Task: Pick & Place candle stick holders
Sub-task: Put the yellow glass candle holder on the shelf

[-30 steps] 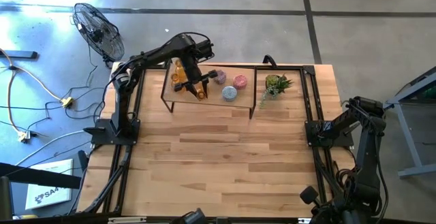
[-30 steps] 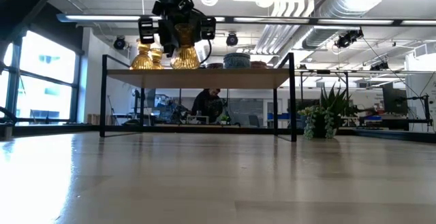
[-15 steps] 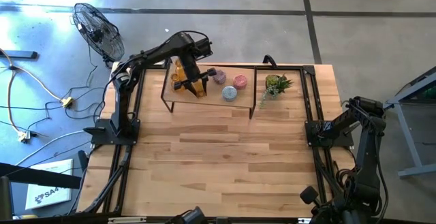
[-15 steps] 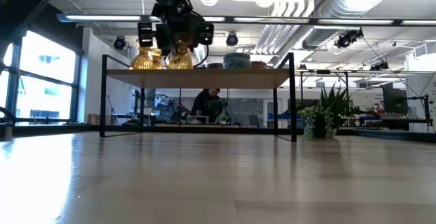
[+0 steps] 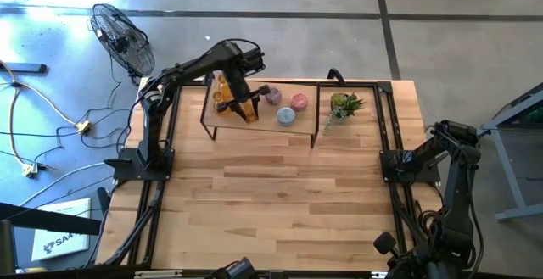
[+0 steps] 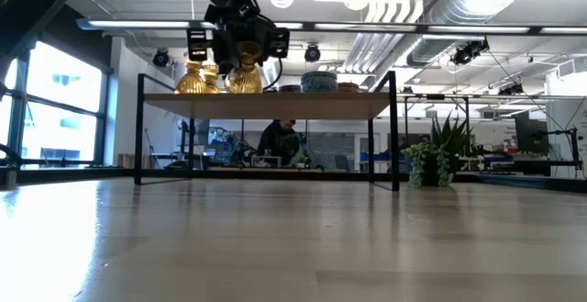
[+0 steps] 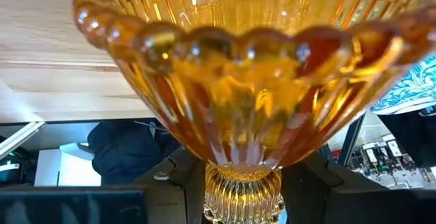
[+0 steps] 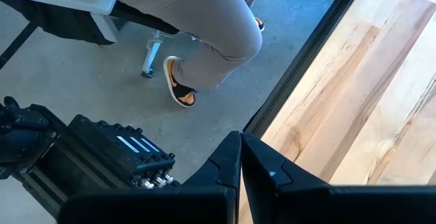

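A low black-framed wooden shelf (image 5: 265,128) stands at the table's far middle. On it stand two amber bottle-shaped candle stick holders (image 6: 190,78), a purple one, a pink one (image 5: 299,101) and a light blue one (image 5: 286,115). My left gripper (image 5: 242,101) reaches over the shelf's left part and is shut on the third amber holder (image 5: 247,112), which fills the left wrist view (image 7: 238,81). Its wide base (image 6: 243,82) is at the shelf top; whether it rests there I cannot tell. My right gripper (image 8: 240,157) is shut and empty at the table's right edge. My left gripper pinches the amber holder's narrow ribbed neck (image 7: 242,191) between its two fingers (image 7: 320,186). The fingers come from above, pointing down. The holder stands upright below them, wide end down, at the level of the shelf top.
A small spiky green potted plant (image 5: 344,105) stands right of the shelf. A fan (image 5: 123,37) stands on the floor beyond the table's far left corner. A person's legs (image 8: 204,26) show beyond the table's near edge. Bare wooden tabletop (image 5: 271,203) lies before the shelf.
My left gripper has gone a little toward the table's far edge with the amber holder, over the shelf, keeping it upright and staying shut on it.
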Available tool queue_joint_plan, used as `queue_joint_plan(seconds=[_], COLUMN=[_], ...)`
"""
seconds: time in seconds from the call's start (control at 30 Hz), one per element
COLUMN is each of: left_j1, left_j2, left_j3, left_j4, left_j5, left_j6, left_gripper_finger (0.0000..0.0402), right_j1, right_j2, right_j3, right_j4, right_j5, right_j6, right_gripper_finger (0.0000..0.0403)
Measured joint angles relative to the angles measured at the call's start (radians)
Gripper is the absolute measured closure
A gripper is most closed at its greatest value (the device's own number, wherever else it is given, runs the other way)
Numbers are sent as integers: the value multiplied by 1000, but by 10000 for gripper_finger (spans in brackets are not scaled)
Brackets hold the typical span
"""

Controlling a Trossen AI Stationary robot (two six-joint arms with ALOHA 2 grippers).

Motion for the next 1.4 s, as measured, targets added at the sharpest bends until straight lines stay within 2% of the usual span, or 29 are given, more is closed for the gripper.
queue_joint_plan(seconds=[0.6, 0.8, 0.97, 1.4], left_j1=[13, 12, 12, 28], left_j2=[0, -3, -3, 10], left_j3=[8, 65, 68, 67], left_j4=[12, 10, -54, -54], left_j5=[88, 66, 93, 121], left_j6=[0, 29, 65, 86], left_gripper_finger=[267, 267, 263, 264], right_j1=[0, 0, 0, 0], right_j2=[0, 0, 0, 0], right_j3=[0, 0, 0, 0], right_j4=[0, 0, 0, 0], right_j5=[0, 0, 0, 0], right_j6=[0, 0, 0, 0], right_gripper_finger=[399, 399, 399, 396])
